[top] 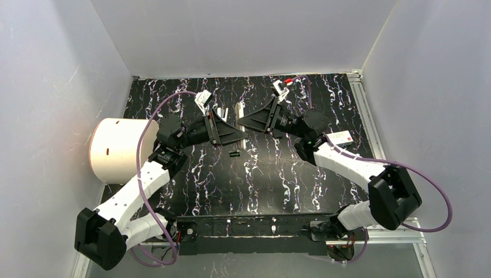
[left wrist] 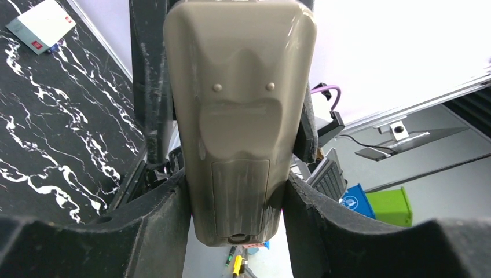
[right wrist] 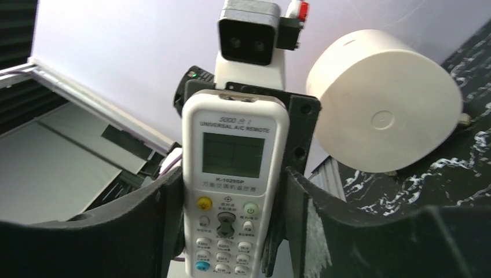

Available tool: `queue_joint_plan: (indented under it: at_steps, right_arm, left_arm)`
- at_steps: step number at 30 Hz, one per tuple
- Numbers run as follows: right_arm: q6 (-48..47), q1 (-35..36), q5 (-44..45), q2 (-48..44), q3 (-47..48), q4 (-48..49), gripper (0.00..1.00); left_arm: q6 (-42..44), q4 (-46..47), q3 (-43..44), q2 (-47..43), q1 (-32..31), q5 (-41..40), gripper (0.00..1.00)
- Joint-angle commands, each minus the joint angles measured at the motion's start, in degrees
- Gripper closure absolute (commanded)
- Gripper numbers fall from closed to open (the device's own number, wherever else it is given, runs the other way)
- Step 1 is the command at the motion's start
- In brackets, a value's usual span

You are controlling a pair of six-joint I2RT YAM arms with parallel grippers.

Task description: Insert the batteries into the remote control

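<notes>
**One gripper clamps the remote; two batteries lie loose on the table**

The remote (top: pixel 241 110) is held mid-table between both arms. The left gripper (left wrist: pixel 237 220) is closed part-way on the remote's narrow sides, with the beige back and its fitted battery cover (left wrist: pixel 240 197) facing that wrist camera. The right gripper (right wrist: pixel 231 231) is opening around the same sides from the button face.

The remote looks like a light, rigid plastic slab with smooth, probably slippery edges. A side grip that leaves the cover free suits it best.

Two tiny dark batteries lie on the marbled table (top: pixel 278 185) just in front of the grippers. They probably roll easily, so pinch each across its middle.
</notes>
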Motion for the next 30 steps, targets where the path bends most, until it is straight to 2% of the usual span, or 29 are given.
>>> queue_joint_plan:
  at_steps: [1,4,5,8,11,17,22,30]
  right_arm:
    - [-8.87,0.14,5.63,-4.46,2.69,-14.17,0.24]
    - [-19.12,-0.09,14.03,-8.85,2.57,-29.72,0.03]
    - [-21.46,-0.13,16.57,-10.42,2.23,-32.59,0.02]
    - [-27.39,-0.13,22.10,-15.30,0.87,-37.51,0.01]
    - [-32.33,-0.02,23.03,-18.60,0.29,-39.57,0.01]
    - [-46.75,2.66,22.68,-18.77,3.51,-42.21,0.01]
    - [-56.20,10.02,30.17,-15.77,7.63,-46.82,0.02]
    - [-58.19,14.27,33.60,-13.08,10.00,-44.62,0.11]
  left_arm:
    - [4.94,2.00,-0.50,-2.15,-0.14,-1.58,0.72]
    - [8.70,0.82,-1.65,-3.54,-0.08,-6.48,0.72]
    - [10.03,-0.38,-1.51,-3.74,-0.05,-8.11,0.72]
    - [12.02,-4.32,-0.21,-3.78,-0.05,-13.13,0.72]
    - [11.76,-5.68,0.68,-3.69,-0.06,-18.89,0.72]
    - [5.06,-7.81,2.01,-3.01,-0.07,-28.36,0.72]
    - [-0.78,-8.35,3.93,-3.03,0.04,-29.63,0.72]
    - [-5.73,-10.40,4.49,-2.43,0.04,-28.07,0.72]
